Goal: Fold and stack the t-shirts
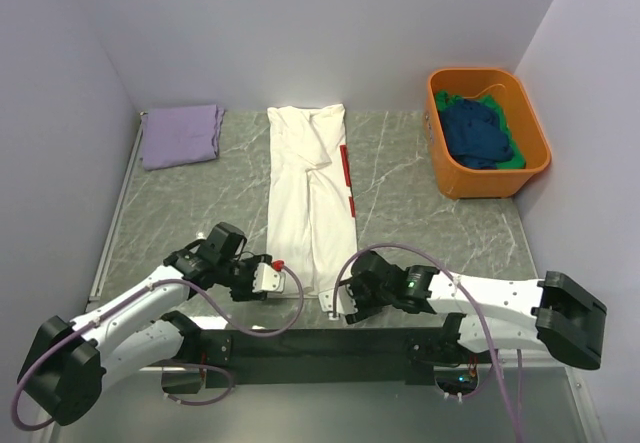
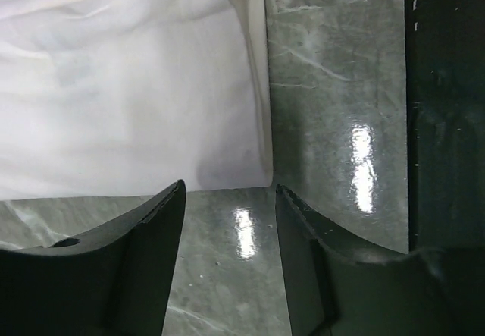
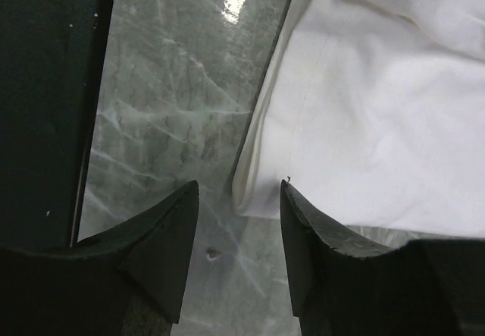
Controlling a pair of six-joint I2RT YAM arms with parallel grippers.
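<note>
While poised at near edge of counter (image 1: 200, 213), flanking white t-shirt (image 1: 310, 193) hem with left claw (image 2: 227, 192) and right claw (image 3: 239, 188), both spread open.

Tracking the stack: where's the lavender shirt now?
In the top view the lavender shirt lies folded at the far left corner of the table, left of the white shirt and apart from it.

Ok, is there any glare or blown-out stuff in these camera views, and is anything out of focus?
Left wrist: two bright reflections on the table, and the white t-shirt is nearly washed out; right wrist: one reflection at the top edge, the right end effector's fingers dark and soft; top external: even light, sharp, one glare patch on the table's near edge by the left arm.
</note>
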